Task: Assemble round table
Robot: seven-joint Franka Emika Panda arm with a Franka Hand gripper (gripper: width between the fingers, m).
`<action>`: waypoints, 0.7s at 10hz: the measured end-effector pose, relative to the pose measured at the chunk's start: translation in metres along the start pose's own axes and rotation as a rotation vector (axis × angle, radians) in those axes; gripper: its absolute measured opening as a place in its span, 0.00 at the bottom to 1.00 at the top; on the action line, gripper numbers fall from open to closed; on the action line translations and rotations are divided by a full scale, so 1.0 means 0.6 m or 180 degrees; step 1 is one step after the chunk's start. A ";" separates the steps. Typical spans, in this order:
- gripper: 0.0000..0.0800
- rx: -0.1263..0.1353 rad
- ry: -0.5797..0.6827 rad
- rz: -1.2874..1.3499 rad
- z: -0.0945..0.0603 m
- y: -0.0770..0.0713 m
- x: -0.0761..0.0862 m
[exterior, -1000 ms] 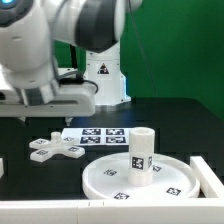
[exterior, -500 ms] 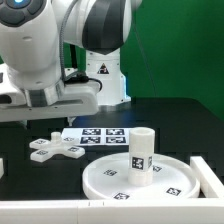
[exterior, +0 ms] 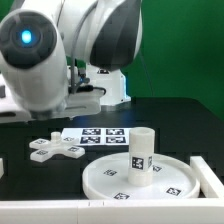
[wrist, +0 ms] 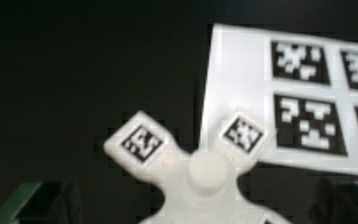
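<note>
The white cross-shaped foot (exterior: 55, 150) lies on the black table at the exterior view's left, next to the marker board. In the wrist view the foot (wrist: 197, 165) fills the lower middle, two of its tagged arms showing. My gripper (wrist: 194, 205) is above it, open, with a dark finger (wrist: 30, 200) on one side and the other finger at the opposite edge, apart from the foot. In the exterior view the gripper is hidden behind the arm. The short cylinder leg (exterior: 141, 150) stands upright on the large round disc (exterior: 112, 178).
The marker board (exterior: 100, 137) lies behind the disc and shows in the wrist view (wrist: 300, 90) too. The robot base (exterior: 103, 72) stands at the back. A white block (exterior: 209, 172) sits by the disc's right side, and a white border (exterior: 40, 210) runs along the front.
The arm has swung and turned over the exterior view's left side, so a joint with a blue light now faces the camera. The foot, leg and disc have not moved.
</note>
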State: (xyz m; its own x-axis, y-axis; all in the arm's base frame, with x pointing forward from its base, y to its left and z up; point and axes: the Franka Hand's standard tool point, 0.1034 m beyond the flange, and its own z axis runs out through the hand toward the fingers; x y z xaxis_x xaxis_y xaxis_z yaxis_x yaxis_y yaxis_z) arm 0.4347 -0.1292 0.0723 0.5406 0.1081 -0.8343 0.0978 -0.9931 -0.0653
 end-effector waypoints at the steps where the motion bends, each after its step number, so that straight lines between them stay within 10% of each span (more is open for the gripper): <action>1: 0.81 -0.0002 -0.0085 0.0016 0.003 0.002 0.007; 7: 0.81 0.0060 -0.0221 0.0094 0.027 0.011 0.007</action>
State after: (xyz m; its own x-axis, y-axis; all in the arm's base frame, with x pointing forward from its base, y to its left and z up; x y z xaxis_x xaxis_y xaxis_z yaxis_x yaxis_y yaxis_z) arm 0.4239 -0.1362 0.0593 0.4836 0.0759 -0.8720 0.0665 -0.9965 -0.0499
